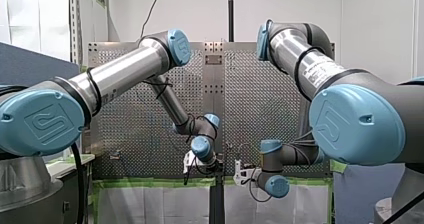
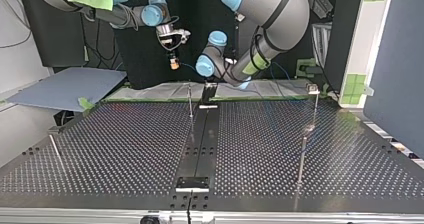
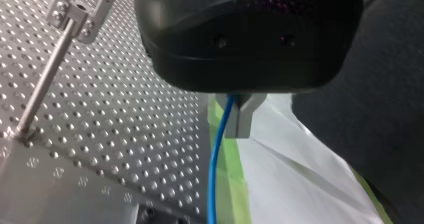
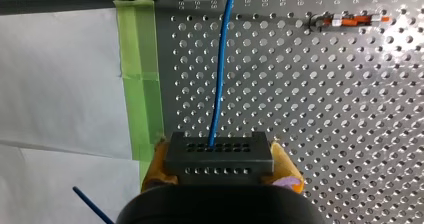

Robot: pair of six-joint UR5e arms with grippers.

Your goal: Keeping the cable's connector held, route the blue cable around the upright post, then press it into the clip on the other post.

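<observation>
Right gripper is clamped on the connector, a dark block with rows of holes, with a yellow pad on each side. In the top view it sits upper centre-left of frame, off the far edge of the table. The cable, thin and blue, exits the connector face and runs away over the perforated plate. Left gripper is pinched narrow on the cable, metal fingers nearly together, and the strand hangs below them beside green tape. In the front view it is lower centre. A post with a bracket head, likely the clip, stands off beside the left gripper, well apart from the cable. Judgement: the cable is light, limp and probably slick, so it slides through a loose pinch and sags when slack. The connector is rigid and the safe hold. Pinch the cable close to the span being routed, hold light tension, and avoid yanking or kinking at the connector joint.
</observation>
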